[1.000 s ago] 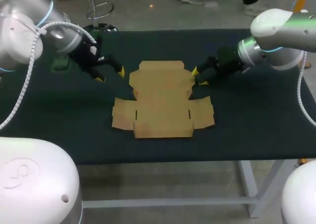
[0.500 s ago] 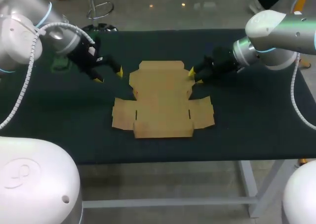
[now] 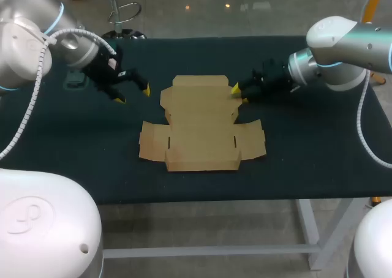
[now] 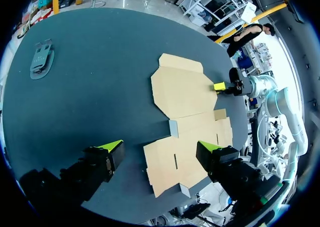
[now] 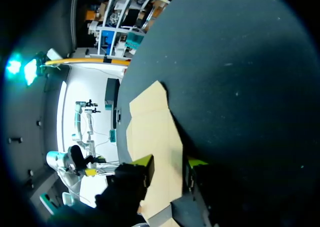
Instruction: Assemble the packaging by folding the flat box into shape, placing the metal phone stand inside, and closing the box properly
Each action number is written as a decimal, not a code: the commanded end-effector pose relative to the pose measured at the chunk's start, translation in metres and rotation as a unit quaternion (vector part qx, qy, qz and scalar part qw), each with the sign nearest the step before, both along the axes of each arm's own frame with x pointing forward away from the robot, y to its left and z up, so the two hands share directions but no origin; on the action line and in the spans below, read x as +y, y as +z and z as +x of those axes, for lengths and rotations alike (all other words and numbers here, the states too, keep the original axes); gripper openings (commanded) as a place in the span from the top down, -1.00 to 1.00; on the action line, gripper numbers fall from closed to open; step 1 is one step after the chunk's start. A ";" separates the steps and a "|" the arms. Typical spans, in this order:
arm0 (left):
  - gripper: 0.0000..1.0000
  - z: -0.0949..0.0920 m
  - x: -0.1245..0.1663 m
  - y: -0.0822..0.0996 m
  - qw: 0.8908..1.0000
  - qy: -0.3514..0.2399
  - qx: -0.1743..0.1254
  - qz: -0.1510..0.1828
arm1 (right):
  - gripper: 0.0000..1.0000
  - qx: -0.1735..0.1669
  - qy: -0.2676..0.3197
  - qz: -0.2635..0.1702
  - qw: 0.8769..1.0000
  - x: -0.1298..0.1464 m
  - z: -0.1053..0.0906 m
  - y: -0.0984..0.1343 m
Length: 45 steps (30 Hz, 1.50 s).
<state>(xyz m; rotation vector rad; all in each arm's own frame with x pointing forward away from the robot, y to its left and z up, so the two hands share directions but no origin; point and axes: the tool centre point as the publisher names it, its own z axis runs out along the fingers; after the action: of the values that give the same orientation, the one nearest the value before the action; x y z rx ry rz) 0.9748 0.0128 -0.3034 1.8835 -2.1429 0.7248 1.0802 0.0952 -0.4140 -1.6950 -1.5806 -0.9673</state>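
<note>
The flat brown cardboard box (image 3: 201, 123) lies unfolded in the middle of the dark table. My right gripper (image 3: 239, 94) is at the right edge of its far panel. In the right wrist view that edge of the box (image 5: 150, 127) runs in between the fingers, and the right gripper (image 5: 169, 163) is open, with a gap around the card. My left gripper (image 3: 133, 95) hovers open just left of the box's far left corner, holding nothing. From the left wrist the left gripper (image 4: 161, 146) looks down on the box (image 4: 187, 92). The grey metal phone stand (image 4: 41, 60) lies flat at the table's far left.
The stand (image 3: 76, 79) is partly hidden behind my left arm in the head view. Dark table surface (image 3: 318, 149) surrounds the box on every side, widest on the left and right.
My right gripper has moved left onto the box's right edge and its fingers have drawn closer together. My left gripper has shifted slightly left. The box has not moved.
</note>
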 end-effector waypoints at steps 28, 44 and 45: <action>-1.00 -0.009 -0.006 -0.002 0.999 -0.033 0.008 -0.015 | 1.00 -0.072 0.022 0.075 0.994 0.015 -0.008 0.006; -1.00 -0.007 -0.005 0.002 0.992 -0.044 -0.103 -0.049 | 1.00 -0.120 0.039 0.129 0.984 0.003 -0.016 0.043; -1.00 -0.007 -0.005 0.002 0.992 -0.044 -0.103 -0.049 | 1.00 -0.111 0.054 0.146 0.982 0.003 -0.016 0.046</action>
<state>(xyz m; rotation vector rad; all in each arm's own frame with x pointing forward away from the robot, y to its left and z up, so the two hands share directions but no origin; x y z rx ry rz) 0.9786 0.0046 -0.3009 1.7004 -2.2523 0.9630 1.0628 0.1053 -0.3698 -1.3891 -1.5847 -1.3082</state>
